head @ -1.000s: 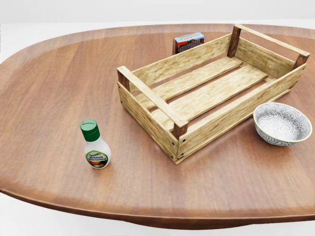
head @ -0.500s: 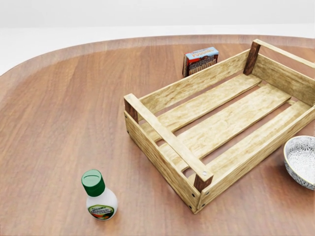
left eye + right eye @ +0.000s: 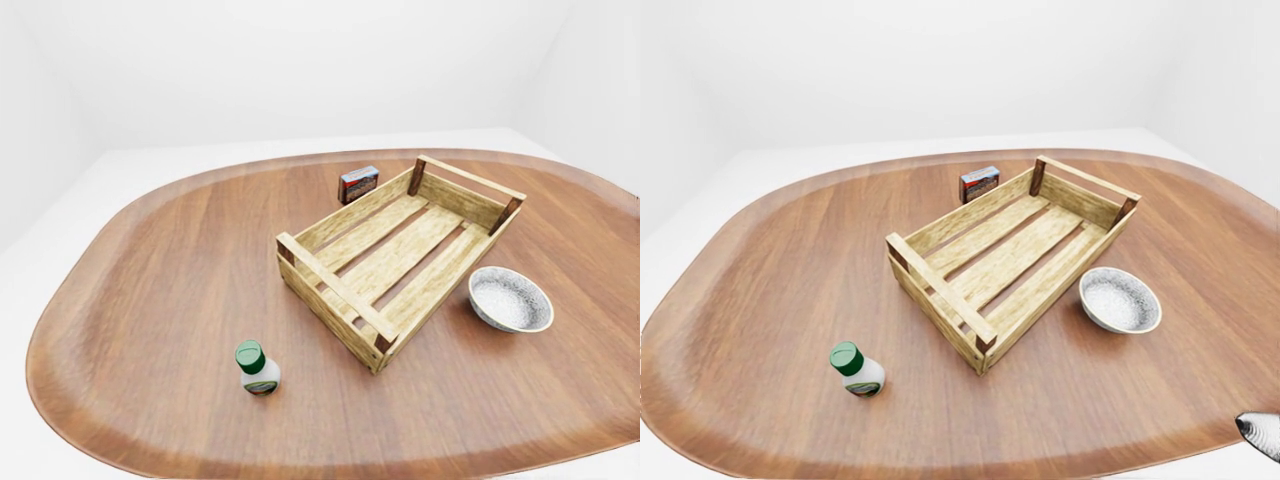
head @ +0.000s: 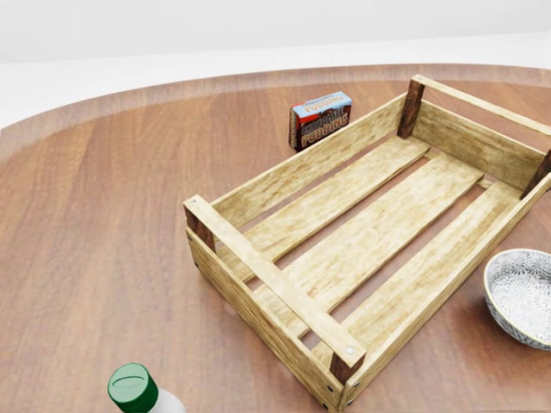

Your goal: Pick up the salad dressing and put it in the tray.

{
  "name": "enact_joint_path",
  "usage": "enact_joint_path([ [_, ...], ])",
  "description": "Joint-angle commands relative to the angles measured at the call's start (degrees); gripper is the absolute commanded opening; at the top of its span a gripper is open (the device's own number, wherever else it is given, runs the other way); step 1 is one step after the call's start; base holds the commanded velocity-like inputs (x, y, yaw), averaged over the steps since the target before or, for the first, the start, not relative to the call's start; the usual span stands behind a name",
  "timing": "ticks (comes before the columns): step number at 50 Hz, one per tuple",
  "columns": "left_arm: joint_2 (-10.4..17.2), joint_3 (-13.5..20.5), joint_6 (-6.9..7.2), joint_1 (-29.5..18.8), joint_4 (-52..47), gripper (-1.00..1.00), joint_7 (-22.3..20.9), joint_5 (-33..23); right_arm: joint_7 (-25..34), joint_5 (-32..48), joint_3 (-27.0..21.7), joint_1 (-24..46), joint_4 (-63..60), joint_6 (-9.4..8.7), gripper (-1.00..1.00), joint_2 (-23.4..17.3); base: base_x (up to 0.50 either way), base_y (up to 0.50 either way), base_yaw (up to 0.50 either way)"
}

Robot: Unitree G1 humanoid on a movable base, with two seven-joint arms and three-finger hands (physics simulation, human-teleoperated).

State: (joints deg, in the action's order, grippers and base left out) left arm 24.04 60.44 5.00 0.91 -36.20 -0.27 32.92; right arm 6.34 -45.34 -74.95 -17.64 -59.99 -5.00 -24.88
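The small white salad dressing bottle with a green cap (image 3: 857, 371) is seen upright on the oval brown wooden surface (image 3: 760, 280), long axis vertical, well apart from the slatted light-wood tray (image 3: 1010, 255) and to its lower left in the right-eye view. A grey tip (image 3: 1262, 434) is glimpsed at that view's bottom-right corner, probably the right hand; fingers are not shown, so opening cannot be told. The left hand is not in view. The nearer hand cannot be judged. Nothing is held.
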Motion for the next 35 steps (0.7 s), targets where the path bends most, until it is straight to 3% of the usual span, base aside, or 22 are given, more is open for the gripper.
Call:
enact_joint_path([
  [1,-0.2,-0.3,0.0,0.2,0.1,1.0,-0.1,-0.2,3.9,4.2,-1.3,3.2,0.0,0.0,1.0,2.5,0.5,-0.05,0.0],
  [3,-0.1,-0.3,0.0,0.1,0.1,1.0,0.0,-0.3,3.4,3.5,-2.3,3.7,0.0,0.0,1.0,2.2,0.5,-0.05,0.0],
  [4,-0.1,-0.1,0.0,0.2,-1.0,1.0,0.4,0.4,-2.2,0.5,-2.8,8.7,0.0,0.0,1.0,4.0,0.0,0.0,0.0],
  [5,-0.1,-0.2,0.0,0.1,-1.1,1.0,0.4,0.5,-5.0,-1.5,-0.9,8.6,0.0,0.0,1.0,2.8,0.0,0.0,0.0],
  [7,-0.3,-0.5,0.0,0.0,-1.4,1.0,0.5,0.5,-10.9,-1.1,5.8,8.9,0.0,0.0,1.0,-3.1,0.0,0.0,0.0],
  [8,-0.4,-0.6,0.0,0.0,-1.6,1.0,0.5,0.8,-15.1,-4.4,10.7,13.4,0.0,0.0,1.0,-7.6,0.0,0.0,0.0],
  [11,-0.4,-0.5,0.0,-0.1,-1.8,1.0,0.5,1.3,-23.3,-4.0,20.7,23.2,0.1,0.0,1.0,-14.6,0.0,0.0,0.0],
  [12,-0.4,-0.4,0.0,-0.1,-1.9,1.0,0.6,1.5,-24.5,-3.4,24.2,26.9,0.8,0.0,1.0,-16.0,0.0,0.0,0.0],
  [13,-0.3,-0.4,0.0,-0.1,-2.0,1.0,0.7,1.8,-26.2,-0.6,32.3,33.2,3.4,0.0,1.0,-18.5,0.0,0.0,0.0],
  [16,-0.3,-0.3,0.0,0.0,-2.1,1.0,0.6,2.3,-25.6,4.2,43.8,44.3,8.7,0.0,1.0,-19.0,0.0,0.0,0.0],
  [22,-0.5,-1.2,0.0,0.0,-1.4,1.0,0.3,1.2,-19.6,15.4,57.4,59.3,16.5,0.0,1.0,-14.8,0.0,0.0,0.0],
  [27,-0.9,-2.0,0.0,0.0,-1.6,1.0,0.2,0.4,-11.5,27.0,64.3,69.1,22.0,0.0,1.0,-9.8,0.0,0.0,0.0],
  [35,-0.9,-2.3,0.0,-0.3,-1.8,1.0,0.2,0.0,-0.4,44.2,72.7,76.4,30.6,0.0,1.0,4.2,0.0,0.0,0.0],
])
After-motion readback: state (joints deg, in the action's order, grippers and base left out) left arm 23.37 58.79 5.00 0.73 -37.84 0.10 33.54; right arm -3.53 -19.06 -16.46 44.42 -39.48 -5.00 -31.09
